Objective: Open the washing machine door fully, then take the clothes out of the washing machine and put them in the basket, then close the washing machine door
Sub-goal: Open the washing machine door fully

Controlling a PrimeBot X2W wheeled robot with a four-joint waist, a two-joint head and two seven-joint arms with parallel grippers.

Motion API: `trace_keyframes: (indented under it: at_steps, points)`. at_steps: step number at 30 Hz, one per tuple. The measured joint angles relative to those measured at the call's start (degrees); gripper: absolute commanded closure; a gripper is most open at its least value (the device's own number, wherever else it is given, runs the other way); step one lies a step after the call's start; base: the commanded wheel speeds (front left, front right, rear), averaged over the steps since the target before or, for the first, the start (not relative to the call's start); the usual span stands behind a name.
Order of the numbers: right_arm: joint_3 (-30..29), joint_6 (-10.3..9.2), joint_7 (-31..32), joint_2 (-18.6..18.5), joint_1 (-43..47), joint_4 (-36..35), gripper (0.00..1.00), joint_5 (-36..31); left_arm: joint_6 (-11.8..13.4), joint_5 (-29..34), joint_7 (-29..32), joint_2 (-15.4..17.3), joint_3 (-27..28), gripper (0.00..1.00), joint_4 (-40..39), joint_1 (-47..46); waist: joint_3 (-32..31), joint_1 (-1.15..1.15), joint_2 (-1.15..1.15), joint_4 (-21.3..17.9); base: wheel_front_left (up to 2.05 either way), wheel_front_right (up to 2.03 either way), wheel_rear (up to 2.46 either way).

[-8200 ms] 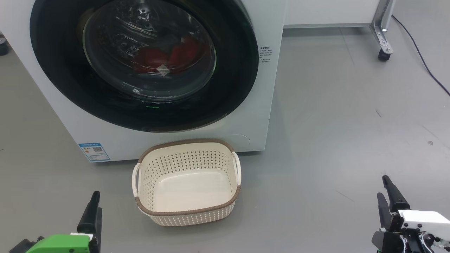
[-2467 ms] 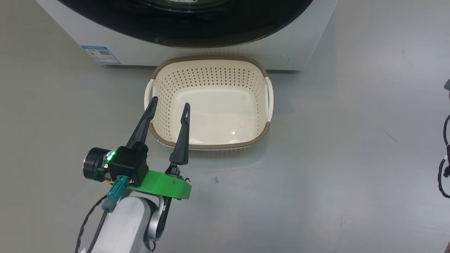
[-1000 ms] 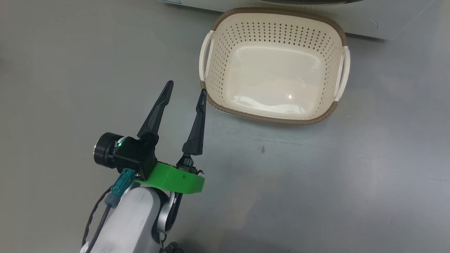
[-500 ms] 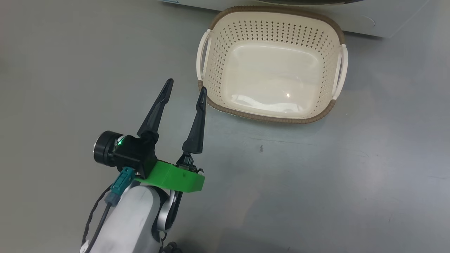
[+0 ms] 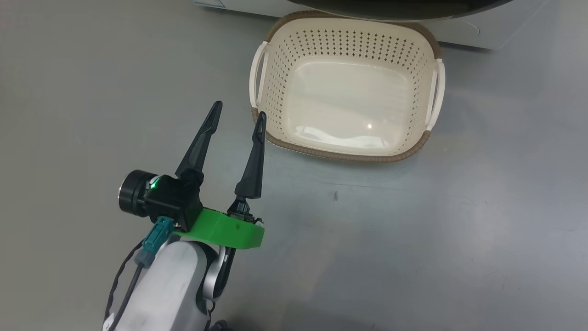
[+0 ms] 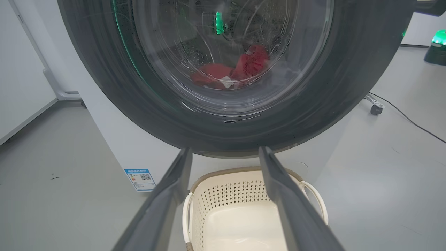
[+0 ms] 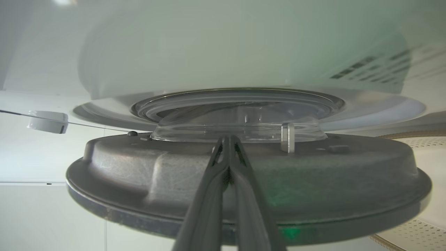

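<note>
Washing machine door (image 6: 226, 69) above basket (image 5: 342, 155)

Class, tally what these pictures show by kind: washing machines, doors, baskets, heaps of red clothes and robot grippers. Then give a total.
Washing machine: 1
Door: 1
Basket: 1
Heap of red clothes: 1
Grippers: 2, the left gripper and the right gripper
Total: 6

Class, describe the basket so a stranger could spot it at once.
Find the big white washing machine. On the grey floor in front of it sits the basket. Unlike its neighbours, it is cream with perforated sides, a brown rim and white handles.
</note>
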Motion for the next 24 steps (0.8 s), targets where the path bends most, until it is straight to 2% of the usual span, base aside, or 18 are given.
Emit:
trace_keyframes:
  at_steps: [3, 9, 24]
  points:
    - [0.31, 0.02, 1.36, -0.01, 0.23, 0.01, 1.0, 0.52, 0.0, -0.02, 0.0, -0.01, 0.01, 0.0, -0.01, 0.0, -0.17, 0.0, 0.0, -0.15, 0.0, 0.0, 0.0]
    - [1.07, 1.27, 4.75, 0.63, 3.05, 0.25, 1.0, 2.05, 0.0, -0.02, 0.0, -0.01, 0.65, 0.0, 0.75, 0.01, -1.4, 0.0, 0.0, -0.62, 0.0, 0.0, 0.0]
    - [2.78, 3.93, 8.47, 3.65, 9.65, 0.01, 1.0, 3.65, 0.0, 0.18, 0.0, -0.01, 0.96, 0.0, 2.52, 0.53, -5.46, 0.0, 0.0, -1.82, 0.0, 0.0, 0.0]
